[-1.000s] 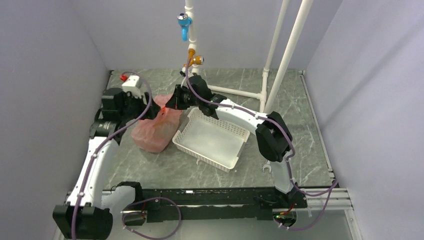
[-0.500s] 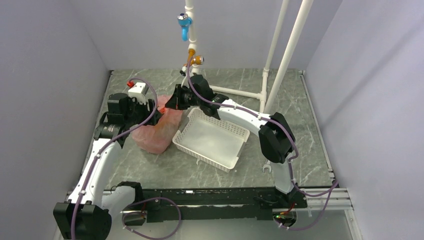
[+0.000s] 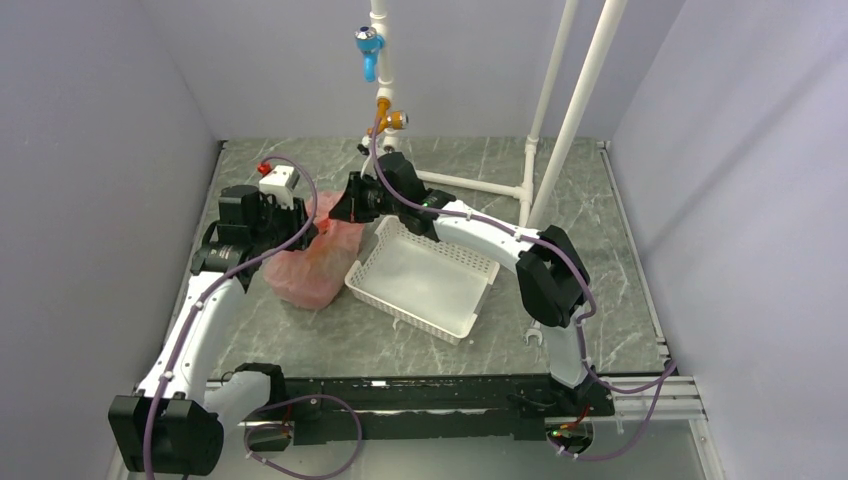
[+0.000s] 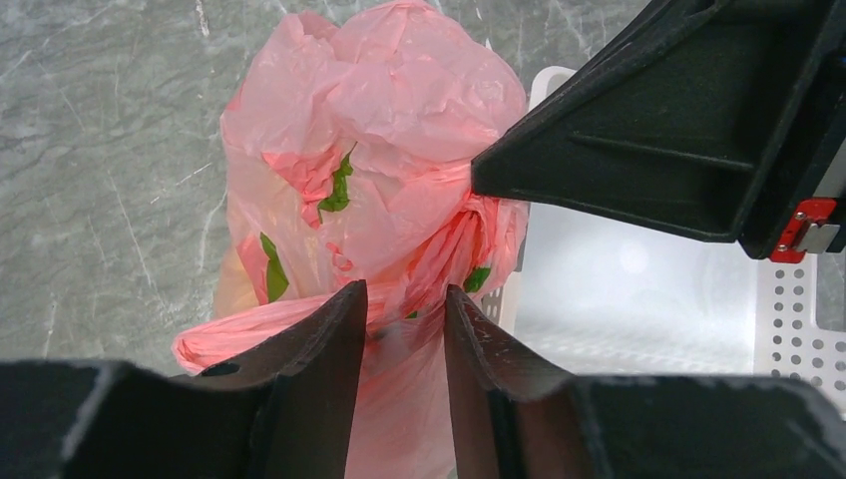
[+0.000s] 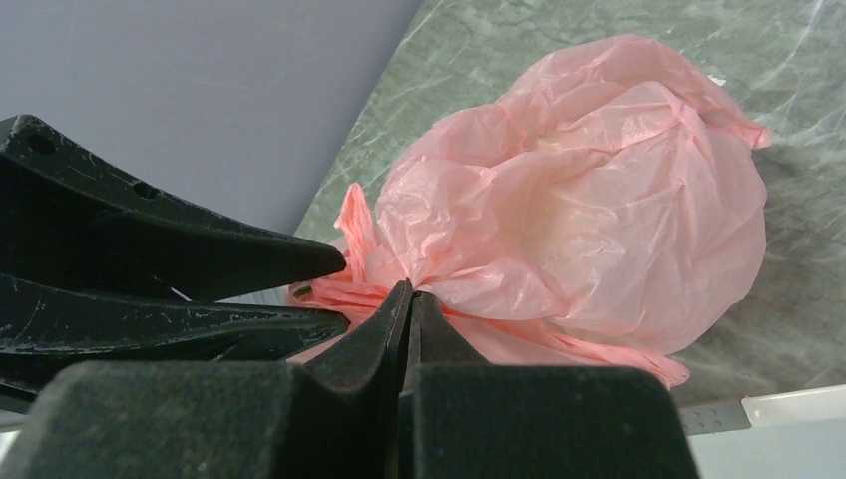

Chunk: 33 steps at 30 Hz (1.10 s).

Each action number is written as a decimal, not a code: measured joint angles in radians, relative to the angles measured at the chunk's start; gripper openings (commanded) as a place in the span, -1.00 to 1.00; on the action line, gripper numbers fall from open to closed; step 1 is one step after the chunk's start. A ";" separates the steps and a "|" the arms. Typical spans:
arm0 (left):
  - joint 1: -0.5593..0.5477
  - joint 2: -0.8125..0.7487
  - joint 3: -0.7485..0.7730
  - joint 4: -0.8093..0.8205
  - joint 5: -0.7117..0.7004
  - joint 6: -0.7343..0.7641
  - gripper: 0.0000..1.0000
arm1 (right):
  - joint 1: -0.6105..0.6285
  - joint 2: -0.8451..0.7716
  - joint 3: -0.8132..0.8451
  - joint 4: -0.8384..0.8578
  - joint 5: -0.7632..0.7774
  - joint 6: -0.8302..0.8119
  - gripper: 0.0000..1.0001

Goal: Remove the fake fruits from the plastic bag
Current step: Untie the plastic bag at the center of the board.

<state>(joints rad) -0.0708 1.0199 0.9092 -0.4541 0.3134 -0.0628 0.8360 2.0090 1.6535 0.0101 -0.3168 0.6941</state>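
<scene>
The pink plastic bag [image 3: 308,268] lies on the table left of the white basket [image 3: 405,318]. My right gripper [image 3: 336,212] is shut on the bag's gathered neck [image 5: 439,269], with the fingertips pressed together on the plastic. My left gripper [image 4: 406,299] is open, and its jaws straddle a pink fold of the bag just below that neck. In the right wrist view the left fingers [image 5: 200,254] sit close beside the right fingertips. The fake fruits are hidden in the bag. Only green patches [image 4: 339,190] and a pale yellowish area [image 4: 234,289] show through the plastic.
The white slotted basket [image 4: 788,319] touches the bag's right side. A white pipe frame [image 3: 560,130] with a blue valve [image 3: 368,45] stands at the back. Grey walls close in on the left, the back and the right. A small white tool [image 3: 533,335] lies near the right arm's base.
My left gripper has come down onto the bag, and its open jaws now straddle a fold. The right gripper has kept its hold on the neck.
</scene>
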 measured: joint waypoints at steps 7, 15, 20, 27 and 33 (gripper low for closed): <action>0.000 0.007 0.000 -0.024 0.005 0.001 -1.00 | 0.005 0.000 0.000 0.000 0.001 -0.002 -1.00; -0.016 -0.082 -0.002 -0.085 -0.117 -0.037 -1.00 | 0.006 0.000 0.000 0.007 0.020 0.024 -1.00; -0.023 -0.260 -0.030 -0.145 -0.240 -0.105 -1.00 | 0.005 0.000 0.000 0.006 0.047 0.039 -1.00; -0.024 -0.523 -0.136 -0.188 -0.292 -0.169 -1.00 | 0.002 0.035 0.088 -0.047 0.054 0.039 -0.98; -0.024 -0.710 -0.234 -0.163 -0.287 -0.176 -1.00 | 0.001 0.056 0.158 -0.104 0.054 0.007 -0.63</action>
<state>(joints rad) -0.0948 0.3103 0.6754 -0.6174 0.0261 -0.2386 0.8368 2.0647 1.8118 -0.0937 -0.2626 0.7010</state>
